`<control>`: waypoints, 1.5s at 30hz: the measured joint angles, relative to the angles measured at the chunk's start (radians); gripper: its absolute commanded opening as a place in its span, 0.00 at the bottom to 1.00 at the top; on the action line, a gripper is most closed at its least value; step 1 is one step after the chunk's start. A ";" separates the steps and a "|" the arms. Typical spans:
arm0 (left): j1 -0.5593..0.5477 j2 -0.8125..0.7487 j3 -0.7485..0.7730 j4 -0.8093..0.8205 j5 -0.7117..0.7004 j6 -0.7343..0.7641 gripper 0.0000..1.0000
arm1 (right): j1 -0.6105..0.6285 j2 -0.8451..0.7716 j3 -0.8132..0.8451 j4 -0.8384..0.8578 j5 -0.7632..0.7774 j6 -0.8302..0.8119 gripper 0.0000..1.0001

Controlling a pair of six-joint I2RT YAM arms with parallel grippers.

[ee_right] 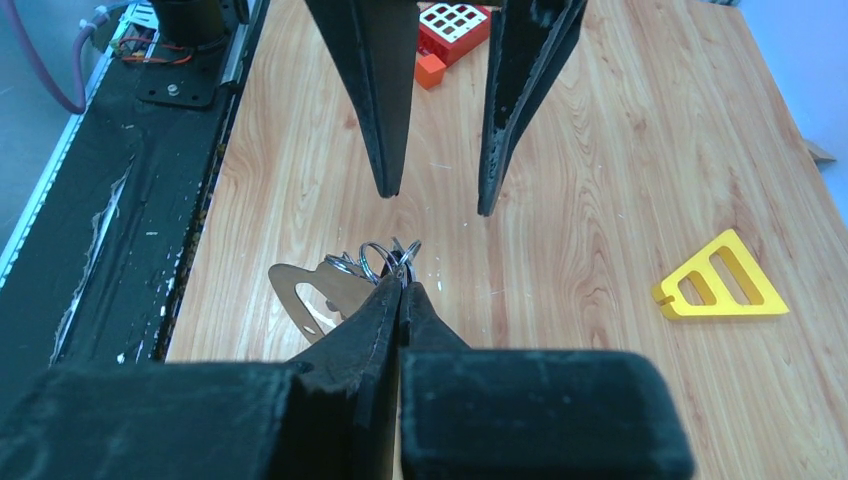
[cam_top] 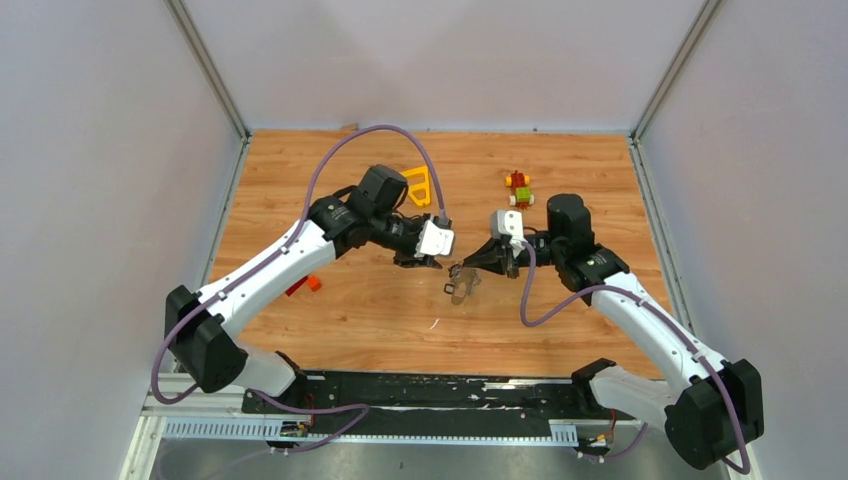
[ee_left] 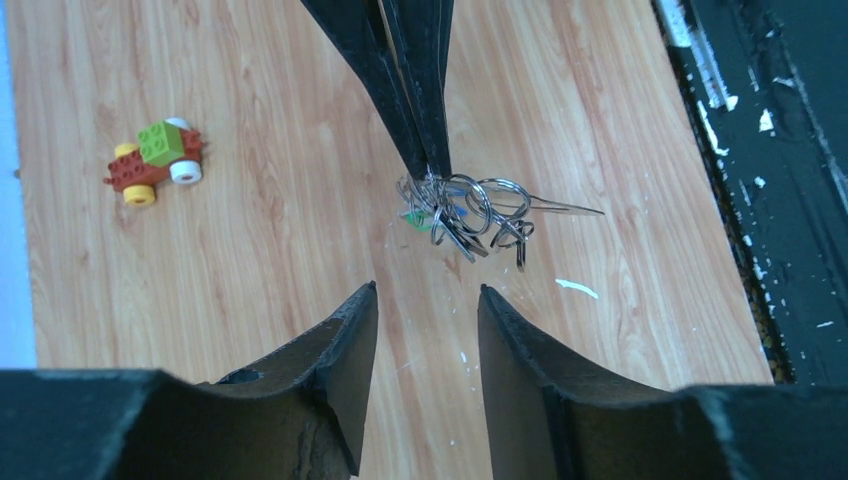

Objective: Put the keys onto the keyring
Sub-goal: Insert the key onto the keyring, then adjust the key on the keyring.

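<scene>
– Left wrist view: where are the keys?
– Pinched tight in the right gripper, keyring just beside them.
– And the left gripper?
– Fingers apart, holding nothing, facing the keys.

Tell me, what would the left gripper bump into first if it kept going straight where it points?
Most likely the keys, a tangle of rings hanging from the shut right gripper. The open left gripper points straight at them, though depth is unclear and it might pass just under.
</scene>
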 measured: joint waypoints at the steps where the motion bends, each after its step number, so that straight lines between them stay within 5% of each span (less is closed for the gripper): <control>1: 0.000 -0.005 0.000 0.000 0.008 0.000 0.51 | 0.000 0.000 0.000 -0.008 -0.007 -0.010 0.00; 28: -0.004 0.021 -0.061 0.131 0.145 -0.069 0.28 | 0.000 0.000 0.000 -0.112 -0.062 -0.151 0.00; 37: -0.004 0.051 -0.061 0.131 0.150 -0.064 0.00 | 0.000 0.000 0.000 -0.111 -0.062 -0.147 0.00; 45: -0.010 0.061 -0.061 0.124 0.151 -0.061 0.00 | -0.001 0.000 0.000 -0.095 -0.050 -0.128 0.00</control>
